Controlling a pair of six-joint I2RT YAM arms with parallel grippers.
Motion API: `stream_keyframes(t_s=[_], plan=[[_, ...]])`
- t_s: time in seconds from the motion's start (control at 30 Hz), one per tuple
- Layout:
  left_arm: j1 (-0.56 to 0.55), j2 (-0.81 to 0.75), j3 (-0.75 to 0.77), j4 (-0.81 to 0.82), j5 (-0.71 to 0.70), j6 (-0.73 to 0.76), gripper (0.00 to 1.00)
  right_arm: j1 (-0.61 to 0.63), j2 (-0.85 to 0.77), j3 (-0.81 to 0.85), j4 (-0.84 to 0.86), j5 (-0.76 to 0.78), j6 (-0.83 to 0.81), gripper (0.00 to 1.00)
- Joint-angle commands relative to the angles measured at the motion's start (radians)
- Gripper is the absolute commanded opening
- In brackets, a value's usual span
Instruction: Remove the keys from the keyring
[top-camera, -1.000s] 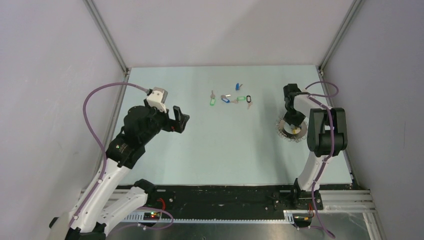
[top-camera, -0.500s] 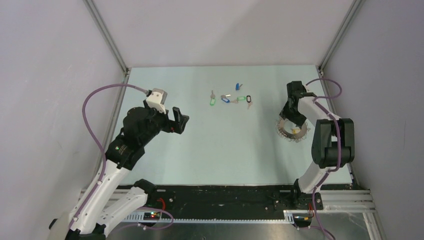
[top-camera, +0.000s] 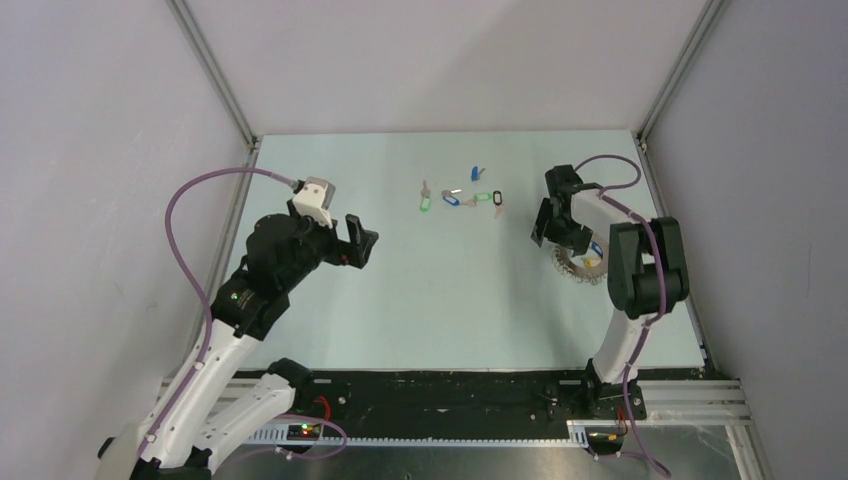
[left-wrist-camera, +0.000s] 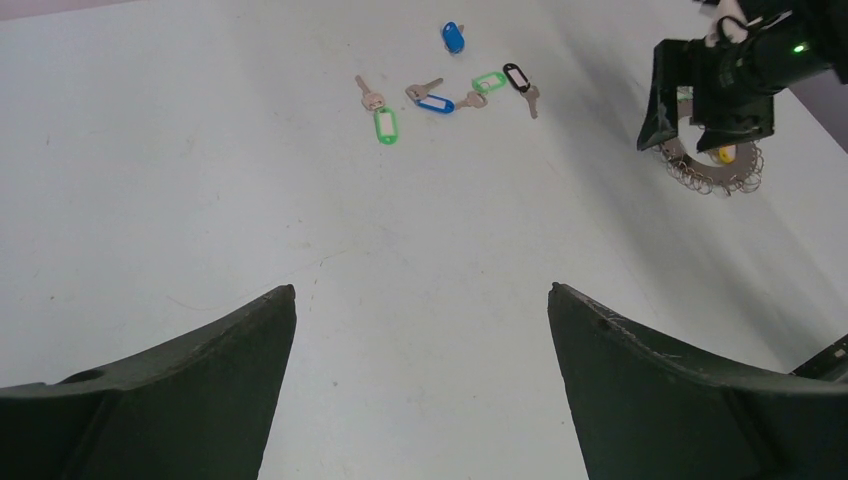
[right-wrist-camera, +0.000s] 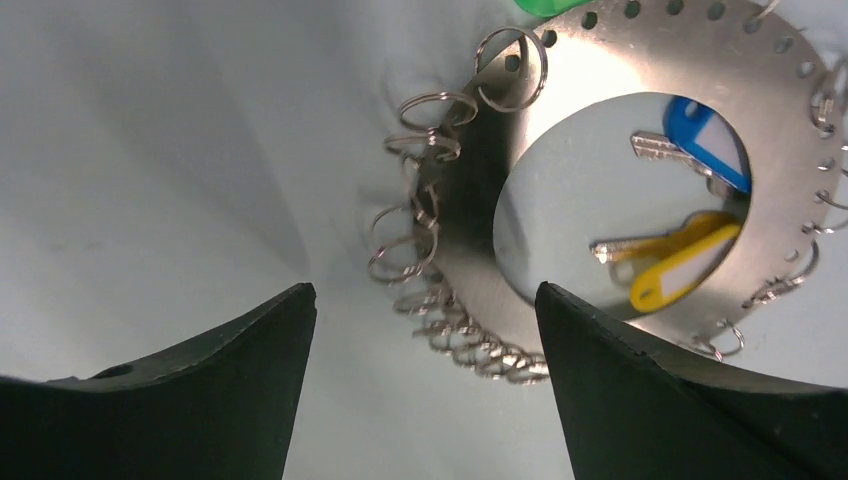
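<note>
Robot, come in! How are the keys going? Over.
Both pincers open: left pincer raised, right pincer by the large flat grey toothed metal keyring. Silvery tagged keys lie loose nearby; yellow-tagged key and blue-tagged key sit in the ring's hole. Nothing blocking.

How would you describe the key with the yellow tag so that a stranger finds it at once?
On the right side of the pale table lies the keyring, a large flat metal ring with wire loops around its rim. Two keys show in its round hole. The yellow-tagged key is the only yellow one; its neighbour is the blue-tagged key.
</note>
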Motion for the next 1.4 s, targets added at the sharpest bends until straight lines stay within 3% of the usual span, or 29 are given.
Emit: stream_keyframes(t_s=[0.0, 0.07, 0.13, 0.17, 0.2, 0.23, 0.3, 0.5, 0.7, 1.03, 1.17, 1.37], plan=[[0.002, -0.005, 0.003, 0.012, 0.009, 0.026, 0.99, -0.014, 0.108, 0.073, -0.082, 0.012, -0.032, 0.84], [0.002, -0.006, 0.002, 0.012, 0.008, 0.026, 0.98, -0.014, 0.144, 0.089, -0.096, 0.020, -0.024, 0.81], [0.002, -0.007, 0.001, 0.012, 0.008, 0.027, 0.98, -0.004, 0.163, 0.098, -0.109, 0.054, -0.014, 0.70], [0.002, -0.006, 0.000, 0.012, 0.008, 0.027, 0.98, -0.001, 0.163, 0.098, -0.115, 0.072, -0.015, 0.49], [0.002, -0.006, 0.000, 0.011, 0.008, 0.027, 0.98, 0.006, 0.153, 0.097, -0.115, 0.071, -0.021, 0.36], [0.002, -0.004, 0.001, 0.011, 0.008, 0.027, 0.98, 0.010, 0.146, 0.096, -0.111, 0.051, -0.025, 0.10], [0.002, 0.001, 0.003, 0.012, 0.011, 0.027, 0.98, 0.018, 0.119, 0.096, -0.094, -0.007, -0.044, 0.00], [0.001, 0.009, -0.001, 0.012, 0.005, 0.032, 0.98, 0.084, -0.060, 0.098, -0.092, -0.041, -0.076, 0.00], [0.002, 0.033, 0.005, 0.012, 0.044, 0.040, 0.98, 0.099, -0.311, 0.098, -0.110, -0.169, -0.062, 0.00], [0.002, 0.091, 0.032, 0.044, 0.224, 0.002, 0.98, 0.137, -0.580, 0.105, 0.087, -0.660, -0.009, 0.00], [0.002, 0.102, -0.004, 0.149, 0.278, -0.112, 0.98, 0.140, -0.588, 0.167, 0.140, -0.929, 0.006, 0.00], [0.002, 0.076, -0.182, 0.603, 0.357, -0.255, 0.98, 0.168, -0.570, 0.289, 0.091, -1.024, -0.025, 0.00]])
